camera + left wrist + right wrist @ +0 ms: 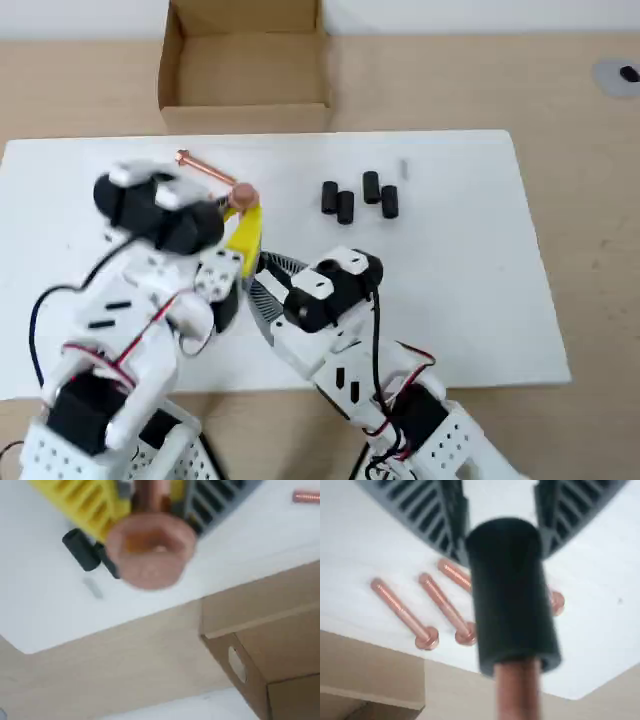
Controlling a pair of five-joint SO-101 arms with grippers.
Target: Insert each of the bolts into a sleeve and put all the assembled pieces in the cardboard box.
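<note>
The left pincer (150, 497) has one yellow finger (246, 232). It is closed on a copper bolt (150, 555), and the bolt's round head faces the left wrist camera. In the high view this held bolt sits over the white sheet (450, 300), to the left of the loose sleeves (346, 207).

The right pincer (499, 510) has grey fingers (420, 510). It is gripping a black sleeve (512, 595). A copper rod (517, 690) sticks out of the end of the sleeve that is nearest the right wrist camera.

Four loose bolts (402, 612) lie side by side on the sheet past the held sleeve. Two of them are partly hidden behind it. The four loose sleeves lie close together on the sheet.

The cardboard box (245, 70) stands open on the brown counter (580, 150), just past the far edge of the sheet.
</note>
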